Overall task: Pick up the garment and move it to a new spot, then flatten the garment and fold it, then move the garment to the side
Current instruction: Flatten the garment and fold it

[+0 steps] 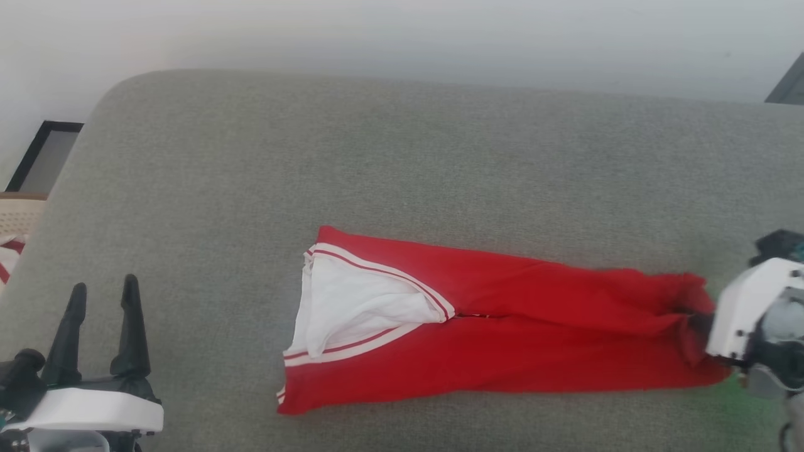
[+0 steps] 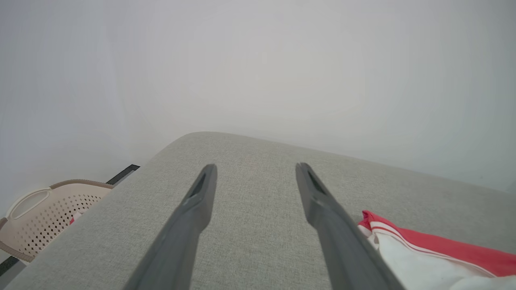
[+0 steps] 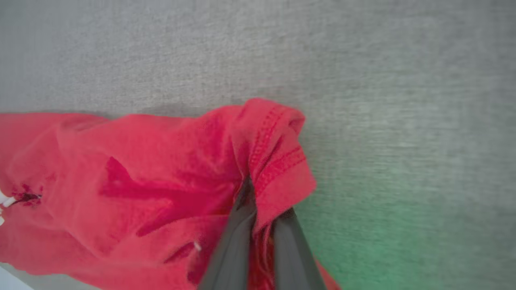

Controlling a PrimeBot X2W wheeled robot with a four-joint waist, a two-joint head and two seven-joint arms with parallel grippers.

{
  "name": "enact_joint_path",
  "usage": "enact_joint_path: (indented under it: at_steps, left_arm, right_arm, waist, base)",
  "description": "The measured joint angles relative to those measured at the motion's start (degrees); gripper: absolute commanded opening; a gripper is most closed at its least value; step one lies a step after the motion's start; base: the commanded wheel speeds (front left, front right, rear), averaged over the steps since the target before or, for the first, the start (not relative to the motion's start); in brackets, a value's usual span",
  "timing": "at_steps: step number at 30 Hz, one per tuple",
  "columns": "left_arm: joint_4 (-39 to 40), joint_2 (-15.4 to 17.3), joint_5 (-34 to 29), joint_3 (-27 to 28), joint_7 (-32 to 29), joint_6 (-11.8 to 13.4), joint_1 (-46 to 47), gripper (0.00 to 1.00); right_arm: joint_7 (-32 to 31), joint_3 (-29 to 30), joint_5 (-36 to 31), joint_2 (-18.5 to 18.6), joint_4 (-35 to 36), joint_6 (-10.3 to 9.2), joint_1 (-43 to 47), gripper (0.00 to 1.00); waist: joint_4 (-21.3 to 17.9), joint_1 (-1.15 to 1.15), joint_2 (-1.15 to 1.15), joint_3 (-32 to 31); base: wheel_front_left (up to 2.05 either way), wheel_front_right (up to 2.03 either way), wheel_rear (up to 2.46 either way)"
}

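Head view, middle to right: red shirt [image 1: 502, 333] stretched out as a long narrow strip, flat on the grey cushion [image 1: 402, 157]. White sleeve with red-and-white striped trim at the end toward the robot's left; plain red hem bunched at the far right end.

Right wrist view, up close: same shirt [image 3: 141, 181], stitched hem edge rucked up and draped over one finger. Right gripper [image 3: 258, 201] pinched tight on that hem, cloth caught between the two dark fingers. In the head view, right gripper [image 1: 698, 323] sunk into the bunched cloth (white wrist housing just behind it).

Left gripper [image 1: 105, 282] at the lower left, well apart from the shirt, fingers spread wide, nothing between them. Left wrist view: left gripper [image 2: 256, 167] over bare cushion, shirt's white sleeve end [image 2: 443, 249] near one finger.

Beyond the cushion's left edge, a beige perforated basket [image 2: 44, 217], something red and white inside.
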State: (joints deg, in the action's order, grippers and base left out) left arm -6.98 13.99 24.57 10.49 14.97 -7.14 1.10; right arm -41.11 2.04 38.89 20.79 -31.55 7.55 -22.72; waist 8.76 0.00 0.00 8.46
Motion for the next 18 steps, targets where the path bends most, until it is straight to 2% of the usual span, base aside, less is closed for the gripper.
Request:
enact_joint_path:
  at_steps: [8,13,18]
  left_arm:
    - [-0.2,-0.3,-0.3,0.7,0.0,-0.2,-0.2,1.00]
    - [0.1,-0.1,0.0,0.2,0.0,-0.2,-0.3,1.00]
    - [0.1,0.1,0.1,0.1,0.0,-0.2,-0.3,1.00]
  right_arm:
    - [1.7,2.7,-1.3,4.7,-1.8,0.00,-0.8,0.00]
    - [3.7,6.4,-5.6,8.9,-5.3,-0.01,-2.6,0.00]
    - [4.4,7.3,-7.9,10.8,-7.3,-0.01,-3.7,0.00]
  waist:
    - [-1.9,0.00,0.00,-0.2]
    - [-3.5,0.00,0.00,-0.1]
    - [-4.4,0.00,0.00,-0.3]
  base:
    - [0.00,0.00,0.00]
    - [0.00,0.00,0.00]
    - [0.00,0.00,0.00]
